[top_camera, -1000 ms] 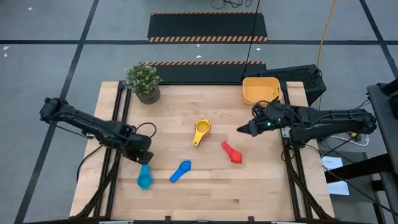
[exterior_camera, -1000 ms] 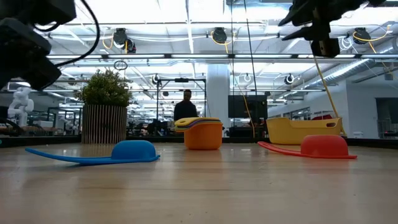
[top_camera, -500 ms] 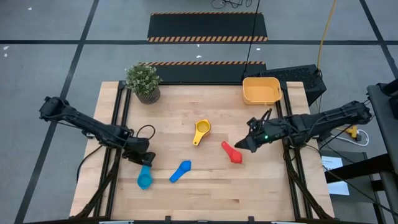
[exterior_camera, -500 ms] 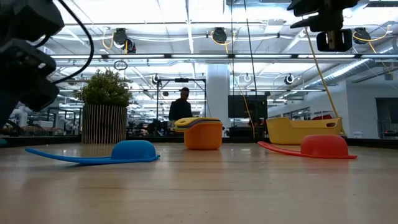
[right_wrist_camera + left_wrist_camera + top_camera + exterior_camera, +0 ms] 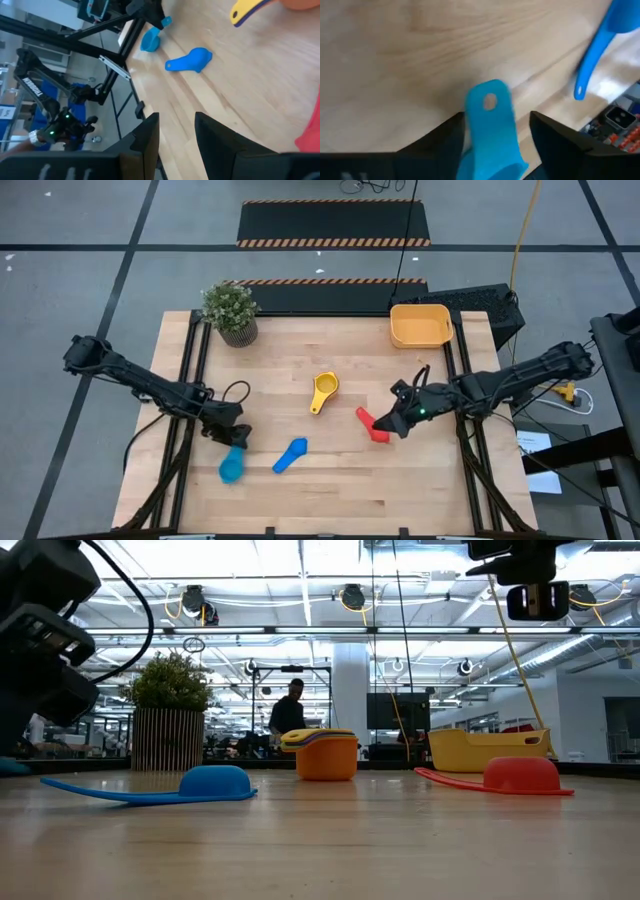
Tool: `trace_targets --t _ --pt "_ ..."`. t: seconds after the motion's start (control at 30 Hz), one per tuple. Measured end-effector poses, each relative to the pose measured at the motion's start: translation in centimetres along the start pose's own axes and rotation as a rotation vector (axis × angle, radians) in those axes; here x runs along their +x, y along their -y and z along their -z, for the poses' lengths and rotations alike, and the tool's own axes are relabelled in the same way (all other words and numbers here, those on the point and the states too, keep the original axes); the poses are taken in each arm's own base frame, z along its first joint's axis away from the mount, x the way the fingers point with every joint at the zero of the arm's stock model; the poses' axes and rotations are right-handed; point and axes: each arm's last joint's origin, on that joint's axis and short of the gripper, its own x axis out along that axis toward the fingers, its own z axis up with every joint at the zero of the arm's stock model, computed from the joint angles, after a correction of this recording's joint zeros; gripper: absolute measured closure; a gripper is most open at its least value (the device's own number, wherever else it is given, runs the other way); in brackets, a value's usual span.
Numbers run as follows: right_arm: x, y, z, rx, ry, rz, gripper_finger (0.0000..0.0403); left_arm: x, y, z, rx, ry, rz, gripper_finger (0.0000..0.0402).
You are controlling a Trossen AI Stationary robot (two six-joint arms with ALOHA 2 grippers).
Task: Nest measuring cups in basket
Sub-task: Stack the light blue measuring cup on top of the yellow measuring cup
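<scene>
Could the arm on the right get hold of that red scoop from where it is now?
Probably yes. The right gripper hangs part open high above the red scoop, which lies alone on bare wood with nothing between them. The basket is far off behind.

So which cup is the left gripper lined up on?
The teal cup near the table's left front: its handle lies between the left gripper's open fingers. The blue cup lies apart, to its right.

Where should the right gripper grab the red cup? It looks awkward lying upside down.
By its flat handle, from above: the red cup lies bowl-down, its dome offering no edge, while the handle sticks out toward the table's middle. The right gripper hovers well above it, part open.
</scene>
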Motion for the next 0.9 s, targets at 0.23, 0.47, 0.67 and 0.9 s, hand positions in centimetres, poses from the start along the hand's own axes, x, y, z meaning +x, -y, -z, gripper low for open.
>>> trace_targets --t 0.23,0.47,0.67,0.9 --pt "0.3 0.1 0.0 -0.008 -0.004 0.012 0.0284 0.0 0.2 0.0 0.064 0.0 0.023 0.0335" --pt "0.3 0.1 0.0 -0.028 -0.003 0.012 0.0284 -0.1 1.1 -0.2 0.08 0.087 0.109 0.0393" --pt "0.3 0.2 -0.1 -0.038 0.045 0.032 0.0284 -0.6 3.2 -0.5 0.053 0.268 0.343 0.0397" --pt "0.3 0.2 -0.1 -0.068 0.048 0.034 0.0284 -2.7 6.6 -0.6 0.067 0.578 0.613 0.0398"
